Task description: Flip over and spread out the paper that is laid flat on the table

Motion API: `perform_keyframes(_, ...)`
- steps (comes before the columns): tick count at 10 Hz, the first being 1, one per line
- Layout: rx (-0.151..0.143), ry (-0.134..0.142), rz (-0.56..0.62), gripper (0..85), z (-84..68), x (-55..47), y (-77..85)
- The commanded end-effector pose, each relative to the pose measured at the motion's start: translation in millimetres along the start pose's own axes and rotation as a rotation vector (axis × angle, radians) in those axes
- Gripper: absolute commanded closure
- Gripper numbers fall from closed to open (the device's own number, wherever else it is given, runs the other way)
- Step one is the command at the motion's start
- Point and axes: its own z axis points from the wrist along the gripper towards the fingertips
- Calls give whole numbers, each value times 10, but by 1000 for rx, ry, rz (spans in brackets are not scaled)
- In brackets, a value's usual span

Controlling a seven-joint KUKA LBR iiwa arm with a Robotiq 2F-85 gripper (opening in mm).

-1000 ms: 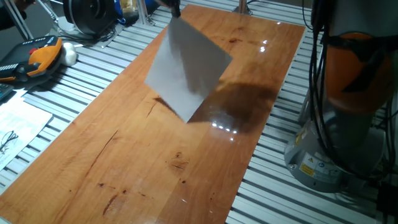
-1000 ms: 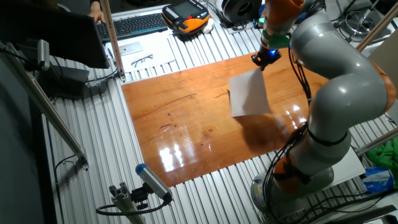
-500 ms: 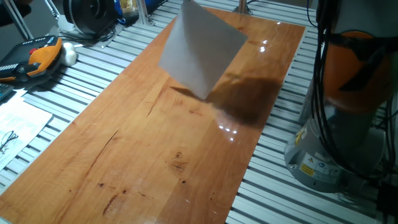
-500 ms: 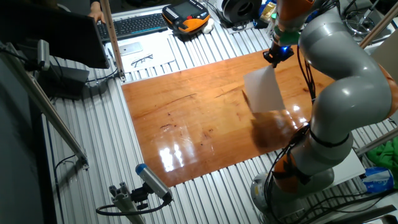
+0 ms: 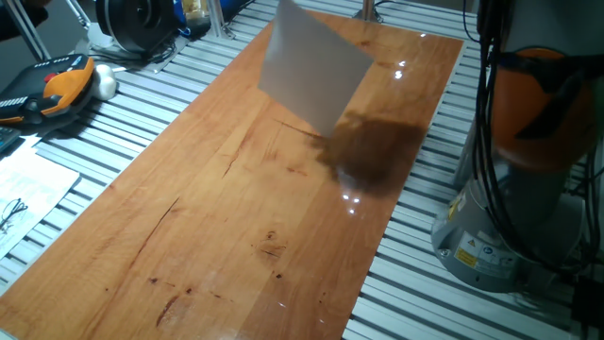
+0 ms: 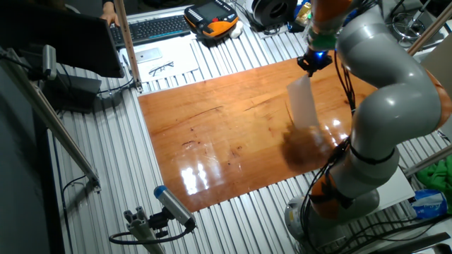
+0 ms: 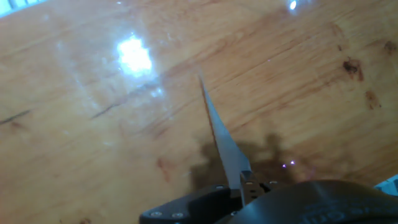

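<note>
My hand (image 6: 315,61) is pinched shut on one corner of the paper (image 5: 313,68), which hangs clear above the far right part of the counter (image 5: 217,217), its shadow below. Lifting is done, I judge; turning it over, laying it down and spreading it remain. Since a second ago the sheet has risen and swung farther right, turning edge-on.

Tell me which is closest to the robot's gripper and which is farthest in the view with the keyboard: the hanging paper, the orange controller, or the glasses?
1. The paper, pinched in the gripper, hanging just under it over the table.
2. The orange controller, on the slats behind the table's far edge.
3. The glasses, farther left on a white sheet near the keyboard.
</note>
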Motion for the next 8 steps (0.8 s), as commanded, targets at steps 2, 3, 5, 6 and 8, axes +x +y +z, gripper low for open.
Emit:
perform_keyframes(2, 22, -11, 19, 850, 61, -46, 38)
perform_keyframes(3, 26, -19, 27, 850, 114, -80, 53)
perform_keyframes(5, 26, -27, 24, 850, 168, -116, 21)
perform_keyframes(6, 15, -16, 19, 850, 163, -110, -43)
perform_keyframes(8, 20, -4, -21, 850, 107, -67, -142)
